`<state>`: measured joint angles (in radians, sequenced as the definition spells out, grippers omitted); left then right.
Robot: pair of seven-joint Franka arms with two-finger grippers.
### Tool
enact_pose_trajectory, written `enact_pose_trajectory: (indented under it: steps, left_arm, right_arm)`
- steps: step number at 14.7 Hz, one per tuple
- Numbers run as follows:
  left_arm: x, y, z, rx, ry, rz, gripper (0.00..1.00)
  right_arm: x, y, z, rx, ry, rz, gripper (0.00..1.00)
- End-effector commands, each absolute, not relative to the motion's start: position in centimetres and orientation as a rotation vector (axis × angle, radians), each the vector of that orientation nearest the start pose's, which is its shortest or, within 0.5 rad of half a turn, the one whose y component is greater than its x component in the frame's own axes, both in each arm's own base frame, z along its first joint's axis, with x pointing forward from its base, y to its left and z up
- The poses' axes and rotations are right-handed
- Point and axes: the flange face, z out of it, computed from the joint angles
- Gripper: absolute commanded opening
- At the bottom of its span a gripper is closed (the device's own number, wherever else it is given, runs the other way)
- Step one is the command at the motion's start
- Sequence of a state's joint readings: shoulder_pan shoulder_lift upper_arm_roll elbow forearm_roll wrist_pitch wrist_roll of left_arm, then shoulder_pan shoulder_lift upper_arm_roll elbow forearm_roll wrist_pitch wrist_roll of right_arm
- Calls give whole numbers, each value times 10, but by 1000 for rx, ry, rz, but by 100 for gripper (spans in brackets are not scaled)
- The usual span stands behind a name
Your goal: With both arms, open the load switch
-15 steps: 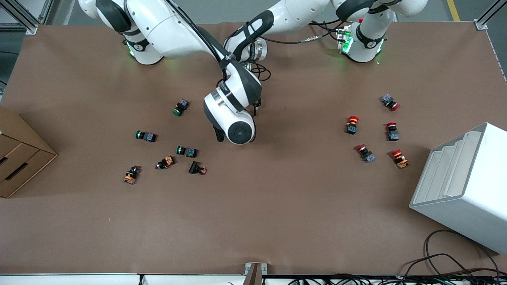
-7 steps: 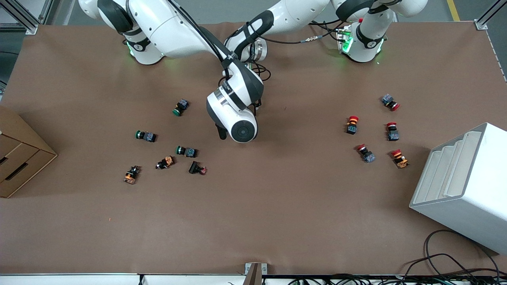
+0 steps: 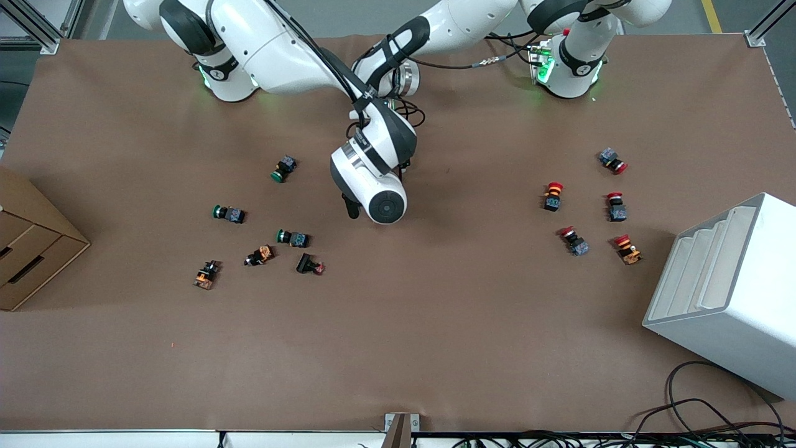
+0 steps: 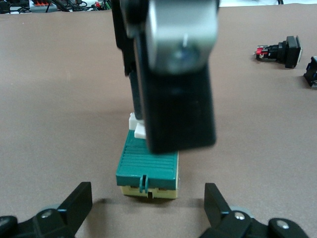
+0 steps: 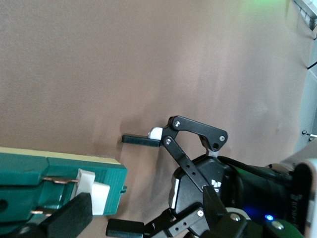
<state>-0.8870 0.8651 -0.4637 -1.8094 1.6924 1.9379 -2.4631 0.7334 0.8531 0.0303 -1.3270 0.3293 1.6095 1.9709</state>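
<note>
**Load switch, mid-table, both grippers at it**

- Load switch [image 4: 147, 168]: dark green ribbed block on a cream base, lying flat on the brown table [image 3: 435, 323] about midway between the two arms' ends. The white lever piece [image 4: 136, 125] sits at one end. In the front view the right arm's wrist hides it.
- Right gripper [image 4: 161, 131]: directly over the switch, pointing down. Its black fingers [image 4: 178, 104] are spread and pinch nothing. One finger stands just beside the lever; whether it touches cannot be told.
- Left gripper [image 4: 147, 193]: low over the table at the switch's end nearest the lever. Fingers [image 4: 79, 198] spread wide, one off each side of the block, both clear of it. In the right wrist view it faces the switch, jaws apart.
- Green-capped push-buttons: three, toward the right arm's end of the table [image 3: 285, 168] [image 3: 228, 213] [image 3: 292, 237].
- Orange-bodied parts: two [image 3: 259, 255] [image 3: 206, 274], nearer the front camera than the green-capped ones.
- Small black part [image 3: 309, 264]: just beside the orange pair.
- Red-capped push-buttons: five in a loose cluster toward the left arm's end [image 3: 613, 160] [image 3: 553, 196] [image 3: 616, 206] [image 3: 574, 241] [image 3: 627, 249].
- Cardboard box [image 3: 31, 242]: at the table's edge, right arm's end.
- White slotted rack [image 3: 734, 292]: at the left arm's end, near the red-capped cluster.
- Black cables [image 3: 715, 417]: off the table's edge nearest the front camera.
</note>
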Motion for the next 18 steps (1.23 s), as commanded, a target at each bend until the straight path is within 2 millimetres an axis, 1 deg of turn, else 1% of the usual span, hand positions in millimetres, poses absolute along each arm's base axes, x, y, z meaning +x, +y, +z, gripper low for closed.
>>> enact_pose_trajectory:
  steps: [1, 2, 3, 4, 6, 7, 8, 9, 10, 11, 12, 13, 14, 15, 16, 17, 18]
  left_arm:
    - [212, -583, 87, -2732, -1, -1498, 100]
    - [212, -583, 88, -2732, -2, -1499, 100]
    - [212, -583, 87, -2732, -1, -1498, 100]
    - [212, -583, 88, -2732, -2, -1499, 100]
    - [212, -583, 88, -2732, -2, -1499, 100]
    - [212, -583, 87, -2732, -1, -1498, 100]
    - [212, -583, 87, -2732, -1, -1498, 100]
    - [212, -583, 87, -2732, -1, -1498, 100]
    - [212, -583, 87, -2732, -1, -1498, 100]
    - [212, -583, 88, -2732, -2, -1499, 100]
    - [212, -583, 88, -2732, -2, -1499, 100]
    - [212, -583, 88, -2732, -3, -1498, 100]
    - [213, -584, 89, -2733, -4, -1502, 100]
    - [213, -584, 89, -2733, -4, -1502, 100]
    - [213, -584, 89, -2732, -4, -1500, 100]
    - [214, -584, 91, -2732, -8, -1504, 100]
    - [215, -586, 96, -2734, -10, -1511, 100]
  right_arm:
    - [460, 490, 183, -2808, 2145, 819, 100]
    - [461, 489, 184, -2808, 2142, 821, 100]
    - [467, 485, 190, -2802, 2134, 825, 100]
    - [475, 481, 198, -2806, 2093, 830, 100]
    - [492, 471, 222, -2809, 2017, 809, 100]
    - [506, 455, 230, -2808, 2009, 811, 100]
    - [520, 440, 247, -2823, 1962, 830, 100]
    - [530, 425, 258, -2846, 1914, 873, 100]
    - [539, 409, 264, -2886, 1852, 901, 100]
    - [551, 390, 279, -2938, 1758, 875, 100]
    - [565, 371, 301, -2978, 1667, 802, 100]
    - [571, 355, 319, -3029, 1562, 756, 100]
    - [576, 341, 334, -3074, 1461, 746, 100]
    - [585, 321, 345, -3110, 1371, 725, 100]
    - [595, 299, 359, -3129, 1277, 703, 100]
    - [602, 283, 373, -3132, 1206, 686, 100]
    - [611, 260, 389, -3124, 1143, 665, 100]
